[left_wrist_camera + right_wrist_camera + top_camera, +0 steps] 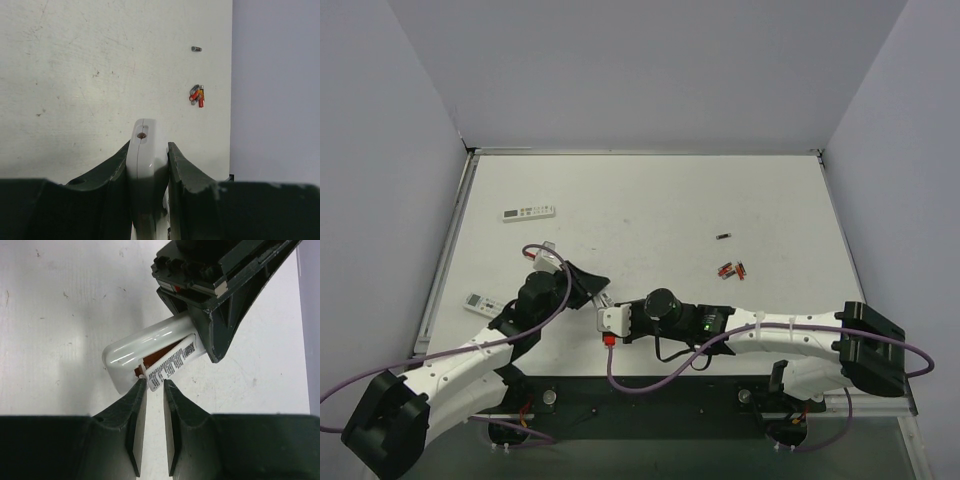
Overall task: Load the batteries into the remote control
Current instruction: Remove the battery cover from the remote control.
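my left claw (148, 146) is clamping tight on the remote control (145, 347), holding it over the near middle of the counter (650, 200). my right claw (154, 386) is standing narrowly parted, tips flanking the end of its labelled back cover (172, 362). the batteries (731, 269) are lying farther right.

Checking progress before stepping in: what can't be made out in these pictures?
Inside the remote: right wrist view, the cover hides all but a red sliver.
Remote's lower half: left wrist view, hidden by the left end effector.
Grip of the right end effector on the cover: right wrist view, contact unclear.
The batteries: top view, too small to count.
A second remote: top view, partly under the left arm.
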Available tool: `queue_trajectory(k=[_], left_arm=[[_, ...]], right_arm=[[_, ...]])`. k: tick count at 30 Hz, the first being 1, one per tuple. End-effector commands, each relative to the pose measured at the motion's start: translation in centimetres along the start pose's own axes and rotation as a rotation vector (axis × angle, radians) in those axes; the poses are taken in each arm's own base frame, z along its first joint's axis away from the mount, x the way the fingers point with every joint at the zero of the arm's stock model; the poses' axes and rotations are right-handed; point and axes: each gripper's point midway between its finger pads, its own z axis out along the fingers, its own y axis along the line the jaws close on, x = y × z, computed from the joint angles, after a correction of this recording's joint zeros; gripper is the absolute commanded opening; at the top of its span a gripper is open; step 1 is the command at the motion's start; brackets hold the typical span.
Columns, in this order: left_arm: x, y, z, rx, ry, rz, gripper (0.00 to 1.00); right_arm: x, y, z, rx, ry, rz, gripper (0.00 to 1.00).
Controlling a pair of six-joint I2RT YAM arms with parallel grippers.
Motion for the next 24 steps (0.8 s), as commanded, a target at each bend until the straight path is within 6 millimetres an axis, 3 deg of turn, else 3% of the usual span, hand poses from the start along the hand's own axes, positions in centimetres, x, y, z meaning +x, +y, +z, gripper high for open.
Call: queue_trajectory(k=[1,10,15,18,24], left_arm=[[3.4,-0.8,-0.7,0.064,0.166,0.023,0.00],[2.7,1.1,0.3,0.012,0.092,0.020,0.00],[2.9,3.6,1.1,-0.064,0.077,0.040,0.00],[3.1,4.6,1.2,-0.092,0.078,0.047,0.00],[1.6,3.7,0.4,-0.064,0.013,0.111,0.00]], right_arm=[[1.5,-5.1,-0.2,0.208,0.042,0.039,0.15],[3.8,-2.6,0.7,0.147,0.091,0.101,0.15],[5.0,-1.7,0.8,0.140,0.125,0.148,0.16],[5.8,-2.0,0.3,0.170,0.142,0.245,0.16],[8.2,-4.1,-1.9,0.278,0.186,0.600,0.22]])
